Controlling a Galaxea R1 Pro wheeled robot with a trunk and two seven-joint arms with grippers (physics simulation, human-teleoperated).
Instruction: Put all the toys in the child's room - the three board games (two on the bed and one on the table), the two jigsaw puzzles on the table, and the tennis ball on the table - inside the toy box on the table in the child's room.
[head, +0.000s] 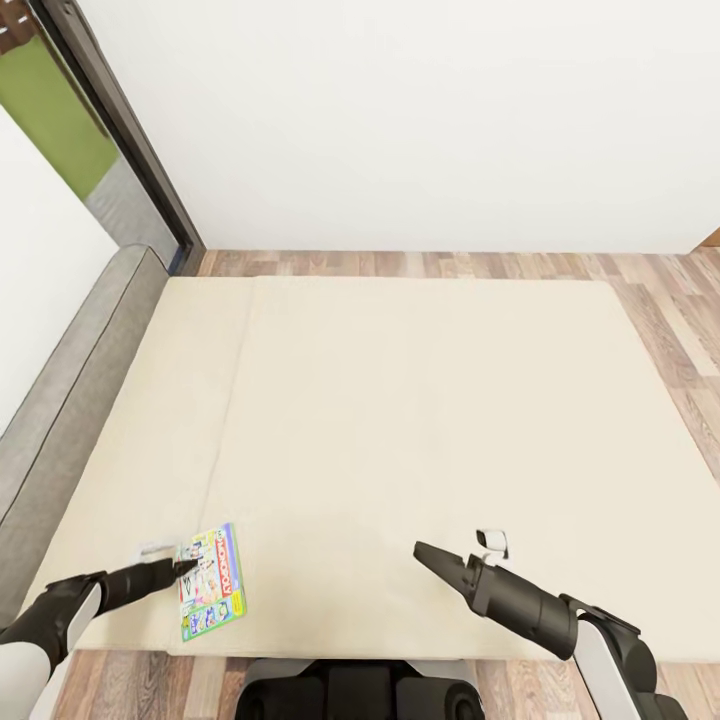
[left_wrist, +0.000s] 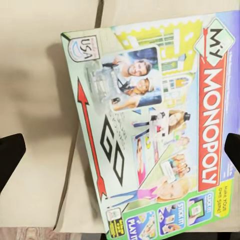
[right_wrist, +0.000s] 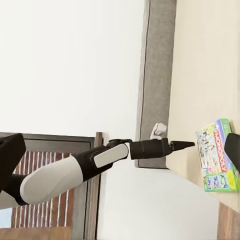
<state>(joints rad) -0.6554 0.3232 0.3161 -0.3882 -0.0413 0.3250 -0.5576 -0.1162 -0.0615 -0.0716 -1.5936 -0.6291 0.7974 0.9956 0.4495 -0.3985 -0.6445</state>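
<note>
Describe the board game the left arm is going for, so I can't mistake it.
On the cream bed, look to the near corner by the grey headboard. A flat box lies there, under the left gripper. It reads MY MONOPOLY in red, with a green edge.

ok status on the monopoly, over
Left gripper open over Monopoly on bed. Right gripper hovering, state unclear. Nothing in the way.

You have one board game in sight, a Monopoly box (head: 211, 582), lying on the one bed (head: 420, 400). Two end effectors count up too: the left end effector (head: 188, 567) and the right end effector (head: 422, 551).
</note>
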